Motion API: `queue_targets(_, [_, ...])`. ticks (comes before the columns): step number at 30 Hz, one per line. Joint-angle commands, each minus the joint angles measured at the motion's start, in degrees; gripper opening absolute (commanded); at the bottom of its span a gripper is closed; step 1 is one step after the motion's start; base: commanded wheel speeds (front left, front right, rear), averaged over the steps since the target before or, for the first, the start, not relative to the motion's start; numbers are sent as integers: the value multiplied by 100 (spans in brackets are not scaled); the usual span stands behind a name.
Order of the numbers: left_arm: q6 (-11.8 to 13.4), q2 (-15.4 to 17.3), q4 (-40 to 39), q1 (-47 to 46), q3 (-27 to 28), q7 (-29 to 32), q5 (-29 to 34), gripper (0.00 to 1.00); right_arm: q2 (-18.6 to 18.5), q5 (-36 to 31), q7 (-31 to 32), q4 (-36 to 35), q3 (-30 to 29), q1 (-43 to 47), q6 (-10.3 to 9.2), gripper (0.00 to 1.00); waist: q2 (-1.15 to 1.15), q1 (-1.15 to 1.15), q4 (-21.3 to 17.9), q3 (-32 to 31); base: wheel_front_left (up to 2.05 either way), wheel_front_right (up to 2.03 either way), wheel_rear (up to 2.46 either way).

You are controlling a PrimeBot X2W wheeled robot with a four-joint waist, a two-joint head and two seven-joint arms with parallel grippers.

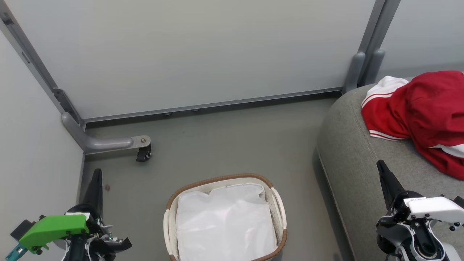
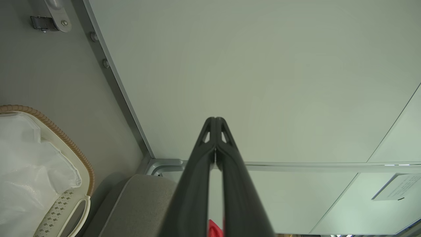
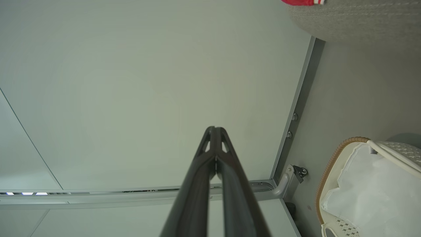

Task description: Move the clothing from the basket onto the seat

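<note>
Pale grey partition panels (image 1: 188, 50) far and left. Metal frame foot (image 1: 105, 143) with caster (image 1: 144, 154), far left. Grey-green floor (image 1: 232, 145).

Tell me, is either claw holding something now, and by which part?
Nothing is held. The left claw and the right claw are both shut on nothing; the clothing lies on the seat.

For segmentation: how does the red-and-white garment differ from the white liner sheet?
Colour: the red fabric garment has white panels and striped trim; the white liner sheet is plain. Place: garment lies on the grey upholstered seat; liner sits inside the oval white perforated basket. Pose: garment heaped, liner flatter. Both soft, creased.
</note>
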Motion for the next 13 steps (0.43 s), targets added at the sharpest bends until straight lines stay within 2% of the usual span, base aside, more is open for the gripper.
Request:
queue_targets(1, [-19,10,-4,-58,11,16,-17,0,-34,21,18,-12,-9,60,-2,0,0,0,0,0,0,0,0])
queue_targets(13, [-19,10,-7,-58,11,16,-17,0,-34,21,17,-12,-9,60,-2,0,0,0,0,0,0,0,0])
